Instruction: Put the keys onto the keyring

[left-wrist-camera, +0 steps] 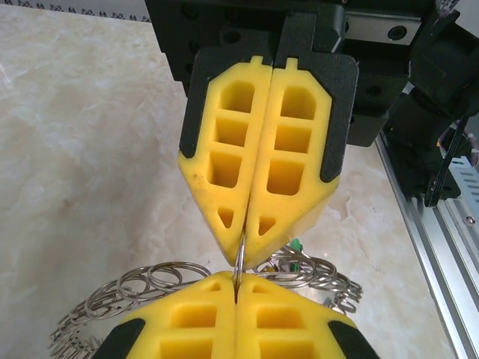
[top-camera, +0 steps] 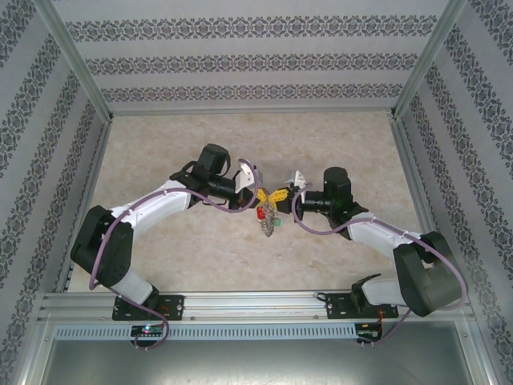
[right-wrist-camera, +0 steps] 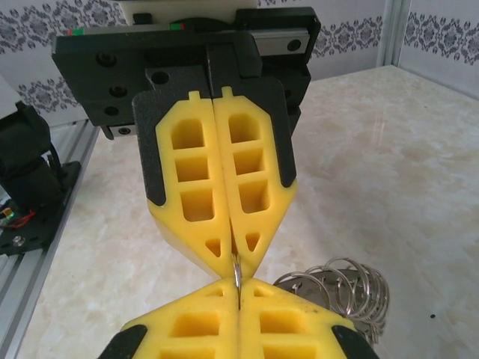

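Over on the left, the left gripper (left-wrist-camera: 236, 290) has its yellow fingers (left-wrist-camera: 217, 290) pressed flat together, nipping a thin sliver of metal at the very tips. From where I stand that sliver looks like part of the keyring (left-wrist-camera: 142, 288), whose fringe of small silvery links fans out below the fingers. Edge-on, I can't tell hoop from link. The whole thing seems lifted clear of the table (top-camera: 160, 136). The keys (top-camera: 267, 215) dangle in a bunch under the meeting point, a red one and a green one showing. On the right, the right gripper (right-wrist-camera: 238, 290) comes in nose to nose and is clamped on that same sliver. With both pinching so close together, I'd say one side should hold firm while the other works slowly. It should pull straight rather than twist, or the metal could slip from the tips.
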Tool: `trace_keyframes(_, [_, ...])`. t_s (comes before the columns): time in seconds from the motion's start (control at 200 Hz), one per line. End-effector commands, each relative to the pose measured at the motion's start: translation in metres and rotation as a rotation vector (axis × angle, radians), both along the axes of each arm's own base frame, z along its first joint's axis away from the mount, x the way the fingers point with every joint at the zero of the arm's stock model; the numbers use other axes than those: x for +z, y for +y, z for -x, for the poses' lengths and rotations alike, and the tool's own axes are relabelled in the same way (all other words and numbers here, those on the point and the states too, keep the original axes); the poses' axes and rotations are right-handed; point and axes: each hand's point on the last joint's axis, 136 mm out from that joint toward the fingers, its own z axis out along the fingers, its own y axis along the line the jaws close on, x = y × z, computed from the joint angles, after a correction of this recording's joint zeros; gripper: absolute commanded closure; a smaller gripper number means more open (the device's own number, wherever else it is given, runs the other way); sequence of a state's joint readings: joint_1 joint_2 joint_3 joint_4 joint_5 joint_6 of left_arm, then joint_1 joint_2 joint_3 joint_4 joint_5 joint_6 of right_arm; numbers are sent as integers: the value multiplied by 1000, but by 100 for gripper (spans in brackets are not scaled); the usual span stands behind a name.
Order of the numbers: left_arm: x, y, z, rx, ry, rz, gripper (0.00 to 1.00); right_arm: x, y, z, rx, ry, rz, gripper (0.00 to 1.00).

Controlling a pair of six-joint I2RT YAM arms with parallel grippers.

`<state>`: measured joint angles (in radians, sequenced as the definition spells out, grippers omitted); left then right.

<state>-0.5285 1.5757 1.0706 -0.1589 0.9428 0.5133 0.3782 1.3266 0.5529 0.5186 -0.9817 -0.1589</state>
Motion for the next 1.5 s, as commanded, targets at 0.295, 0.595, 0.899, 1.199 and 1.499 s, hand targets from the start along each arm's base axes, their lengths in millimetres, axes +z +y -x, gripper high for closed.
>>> trace_keyframes(0.295, [9, -3, 16, -46, -46, -111, 100, 2, 3, 0, -31, -179, 180, 88])
trace_keyframes(0.595, [10, -5, 19, -50, -54, -145, 100, -3, 1, 5, 10, -221, 279, 86])
trace_keyframes(0.899, [13, -7, 22, -60, -61, -159, 100, -9, 2, 9, 40, -230, 338, 93])
trace_keyframes(1.199, [18, -6, 21, -41, -66, -141, 89, -9, 3, 5, 17, -216, 323, 100])
trace_keyframes(1.499, [27, 16, 16, 62, 19, 44, 67, 22, 4, 0, -17, -177, 76, 100])
